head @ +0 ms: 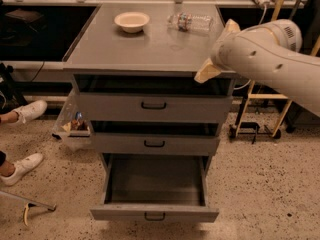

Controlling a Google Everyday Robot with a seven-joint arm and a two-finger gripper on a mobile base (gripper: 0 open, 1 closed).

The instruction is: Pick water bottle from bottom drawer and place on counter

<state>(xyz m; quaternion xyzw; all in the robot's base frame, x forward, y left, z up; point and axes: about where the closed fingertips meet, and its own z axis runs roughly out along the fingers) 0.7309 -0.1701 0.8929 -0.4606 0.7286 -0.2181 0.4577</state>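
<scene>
The water bottle (190,21) lies on its side at the back right of the counter (150,49), to the right of a pale bowl (131,21). The bottom drawer (155,184) is pulled out and its inside shows nothing in it. My gripper (219,49) is at the counter's right front corner, in front of and to the right of the bottle and apart from it. Its beige fingertips (207,73) stand apart and hold nothing. The white arm (270,59) hides most of the gripper.
The two upper drawers (152,106) are partly open. A clear bin with small items (75,126) stands at the cabinet's left. Someone's white shoes (27,111) are on the floor at left. A yellow-framed cart (260,114) stands at right.
</scene>
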